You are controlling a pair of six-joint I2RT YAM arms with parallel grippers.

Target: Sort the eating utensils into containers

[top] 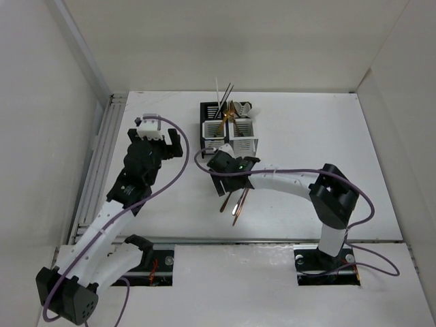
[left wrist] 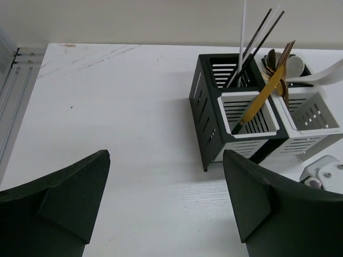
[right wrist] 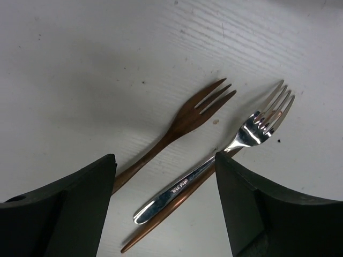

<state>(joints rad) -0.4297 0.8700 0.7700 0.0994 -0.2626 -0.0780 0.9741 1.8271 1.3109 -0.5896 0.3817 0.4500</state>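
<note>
We see the right gripper [right wrist: 165, 160] spread wide and holding nothing, its jaws above two forks lying on the white table [right wrist: 80, 64]: a copper-brown fork [right wrist: 187, 119] and a shiny silver metal fork [right wrist: 252, 134], the latter crossing a slim copper-coloured handle [right wrist: 161, 227]. In the top view these lie just in front of the black slotted square caddy [left wrist: 204, 107] and the white slotted square caddy [left wrist: 316, 120] joined to it. In the black caddy stand thin black chopsticks [left wrist: 252, 45]; a gold-coloured utensil [left wrist: 262, 93] leans from a white compartment. The left gripper [left wrist: 166, 160] hangs wide open and empty, left of the caddies.
</note>
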